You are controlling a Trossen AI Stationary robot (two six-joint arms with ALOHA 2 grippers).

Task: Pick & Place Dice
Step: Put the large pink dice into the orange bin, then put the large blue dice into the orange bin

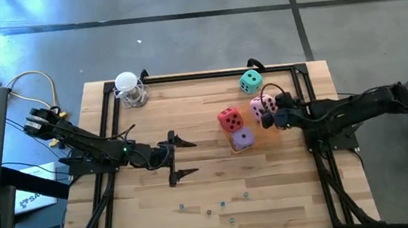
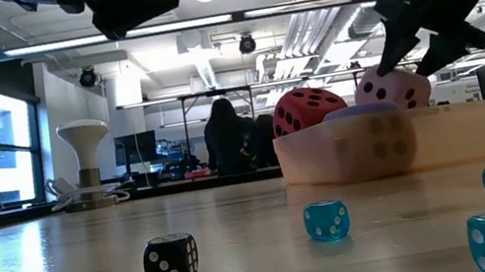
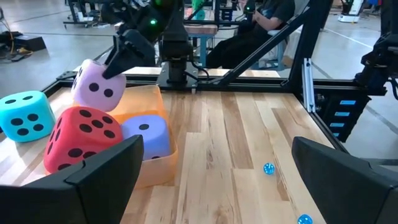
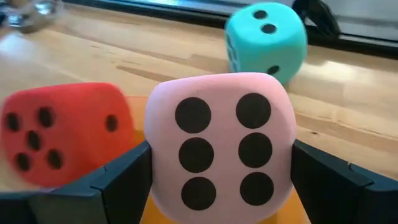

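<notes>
pink die (image 4: 221, 149) gripped in your right tool (image 1: 271, 112), over the orange tray (image 3: 146, 102); lower, then release. left tool (image 1: 184, 158) open, waiting.

Orange tray (image 1: 257, 145) sits right of table (image 1: 188, 108) centre. Purple die (image 1: 243, 138) lies in it; red die (image 1: 229, 119) rests on tray's far-left edge, against purple die. Pink die (image 1: 262, 108) is just right of red die, above tray's far-right edge, btwn fingers of right gripper (image 1: 268, 112). Teal die (image 1: 251, 82) stands on table behind them, near back rail. Left gripper (image 1: 184, 158) hangs left of tray, well apart. Small dice (image 1: 225, 209) scattered along front edge. White lamp (image 1: 130, 90) at back-left.
</notes>
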